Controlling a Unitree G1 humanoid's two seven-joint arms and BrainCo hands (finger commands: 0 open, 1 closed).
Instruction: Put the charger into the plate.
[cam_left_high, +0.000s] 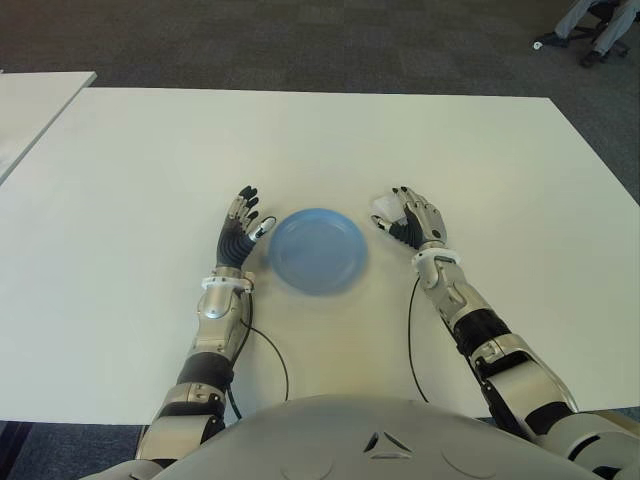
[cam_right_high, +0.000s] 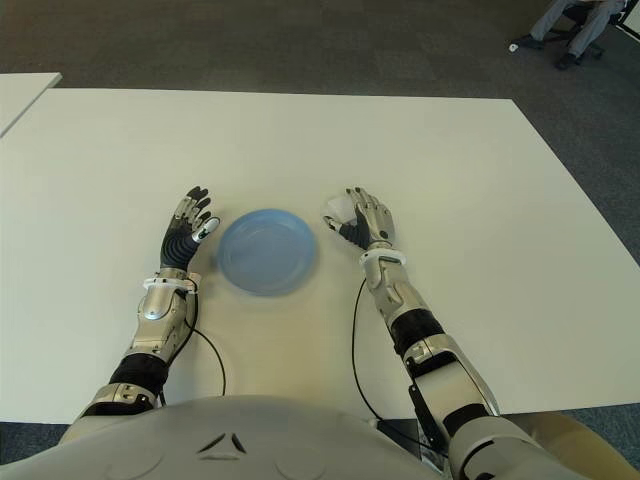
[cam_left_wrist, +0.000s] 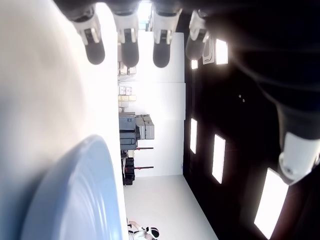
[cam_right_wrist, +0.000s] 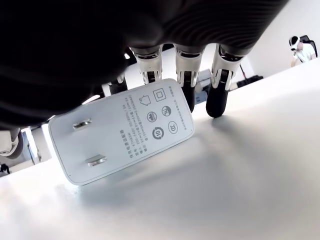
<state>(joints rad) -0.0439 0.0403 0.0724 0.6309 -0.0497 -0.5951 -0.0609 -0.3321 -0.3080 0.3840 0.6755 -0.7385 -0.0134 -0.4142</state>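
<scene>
The white charger is by my open right hand, just right of the blue plate. In the right wrist view its prongs face the palm. The fingers are spread nearly straight beyond its far side, with their tips down near the table. The charger sits very low, on the table surface. In the eye views it shows as a white block at the fingertips, a few centimetres from the plate's right rim. My left hand stands open beside the plate's left rim and holds nothing.
The plate lies on a wide white table with bare surface all round it. A second white table stands at the far left. A person's legs and a chair base show on the carpet at the far right.
</scene>
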